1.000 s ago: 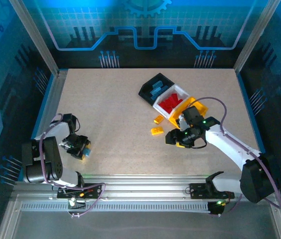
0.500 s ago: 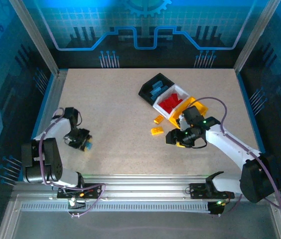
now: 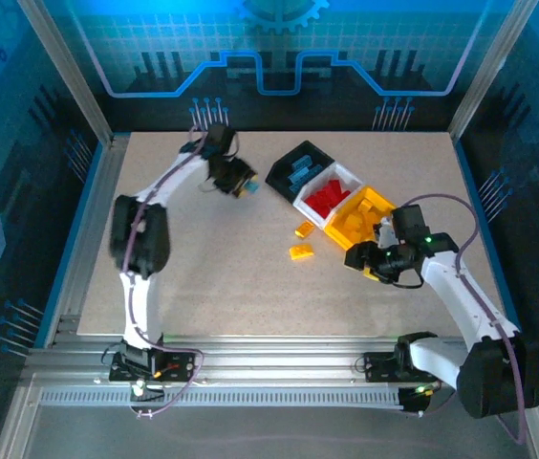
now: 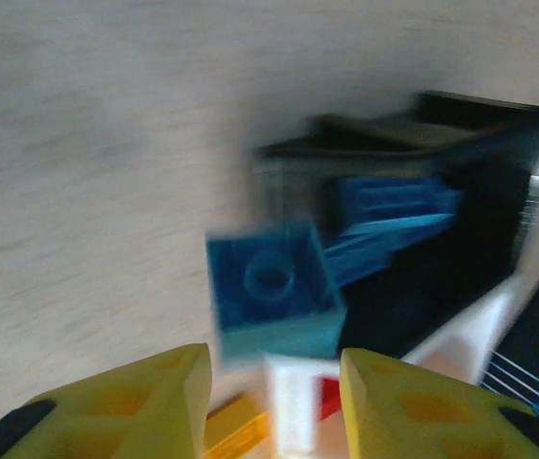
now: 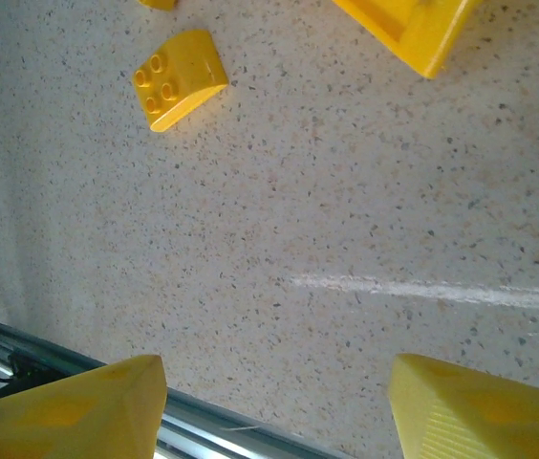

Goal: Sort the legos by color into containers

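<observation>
The containers stand in a row at the back right: a black bin with blue legos, a white bin with red legos, and a yellow bin. My left gripper reaches far over the table, just left of the black bin. It is part open, with a blue lego just past the fingertips, blurred, in front of the black bin. Two yellow legos lie on the table. My right gripper hovers open in front of the yellow bin, with a yellow lego ahead of it.
A metal rail runs along the table's near edge under the right gripper. Upright frame posts stand at the back corners. The speckled tabletop stretches between the arms.
My left arm has swung from the near left of the table to the far side beside the black bin, taking the blue lego with it. The right gripper has shifted right.
</observation>
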You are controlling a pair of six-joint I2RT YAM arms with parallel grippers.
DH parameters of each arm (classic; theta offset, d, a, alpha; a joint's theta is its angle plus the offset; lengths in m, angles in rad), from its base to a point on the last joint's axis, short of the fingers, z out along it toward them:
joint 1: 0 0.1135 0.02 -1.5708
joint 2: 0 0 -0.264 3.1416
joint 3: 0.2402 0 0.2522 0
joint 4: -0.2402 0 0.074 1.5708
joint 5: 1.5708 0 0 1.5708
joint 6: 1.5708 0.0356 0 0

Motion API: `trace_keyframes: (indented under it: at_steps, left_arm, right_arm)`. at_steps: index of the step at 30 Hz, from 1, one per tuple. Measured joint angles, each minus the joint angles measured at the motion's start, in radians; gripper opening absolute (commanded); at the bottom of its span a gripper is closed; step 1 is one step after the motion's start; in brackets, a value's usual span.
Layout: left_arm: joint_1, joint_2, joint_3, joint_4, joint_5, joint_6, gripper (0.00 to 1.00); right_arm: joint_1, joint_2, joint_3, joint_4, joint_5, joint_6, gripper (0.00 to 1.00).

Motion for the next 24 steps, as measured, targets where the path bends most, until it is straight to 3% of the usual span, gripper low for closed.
trace_keyframes:
  at_steps: [5,12,17,24]
  left_arm:
    - [-0.045,0.282,0.42,0.011,0.044,-0.012,0.42]
    - [-0.05,0.409,0.463,0.082,0.109,-0.095,0.49]
    - [-0.051,0.322,0.346,0.051,0.095,-0.006,0.59]
    - [-0.041,0.013,0.144,-0.32,-0.074,0.264,0.67]
  right_arm:
    - [-0.031,-0.045,0.0,-0.027,-0.003,0.0,0.64]
    - [-0.05,-0.061,0.0,-0.058,-0.005,-0.001,0.64]
    - [-0.051,-0.053,0.0,-0.06,-0.012,-0.005,0.64]
    - [-0.028,0.014,0.0,-0.046,-0.029,-0.004,0.64]
